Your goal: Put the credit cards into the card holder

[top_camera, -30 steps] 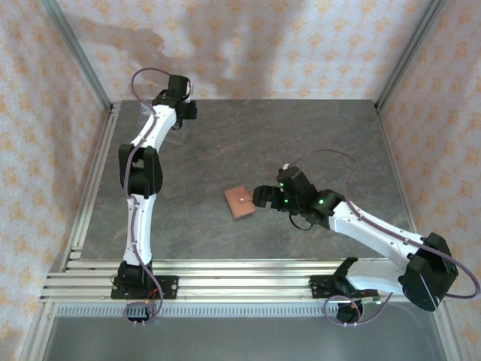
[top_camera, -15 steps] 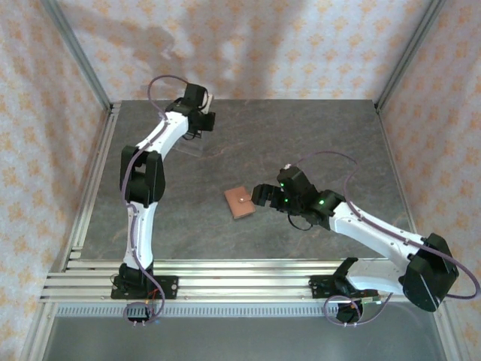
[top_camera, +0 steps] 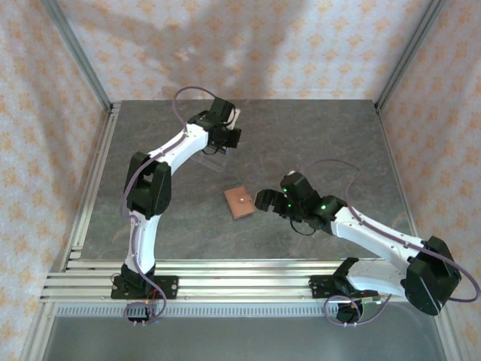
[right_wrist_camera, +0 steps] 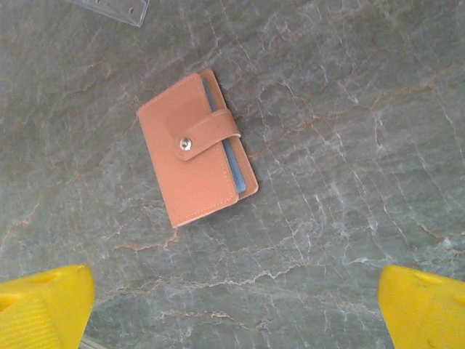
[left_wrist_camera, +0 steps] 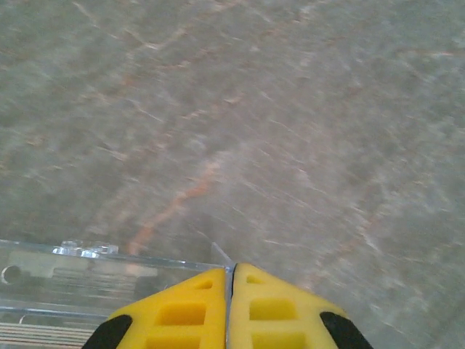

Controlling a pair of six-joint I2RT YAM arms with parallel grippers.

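The holder (right_wrist_camera: 192, 149) lies flat on the table (right_wrist_camera: 349, 109), folded, ahead of the right gripper (right_wrist_camera: 236, 291) and a little to the left of the middle of its gap, touching neither finger. Its jaws stand wide apart with nothing between them but bare stone. Inside the holder sits a card (right_wrist_camera: 231, 160): a pale blue edge shows along the open side, above and below the tab (right_wrist_camera: 214, 131), tucked within the cover. The holder is reddish-brown leather, set at a slant to the jaws, its tab wrapped over the open edge and fastened by a small metal snap (right_wrist_camera: 187, 144) near the middle of the cover. From above, the holder (top_camera: 240, 201) lies just beside the tips of the right gripper (top_camera: 264, 199), apart from them. The left gripper (left_wrist_camera: 231, 291) is pressed shut, its two yellow fingers meeting along one line; a thin pale sliver shows right at their tips, and whether that is a card I cannot tell. Just left of and under those fingers is a clear plastic stand (left_wrist_camera: 73, 291), its rim close to the left finger; what it holds cannot be made out. From above, the left gripper (top_camera: 229, 135) hangs far from the holder, with the stand (top_camera: 199, 158) near it. A corner of the stand (right_wrist_camera: 109, 9) also lies well ahead of the right jaws, beyond the holder.
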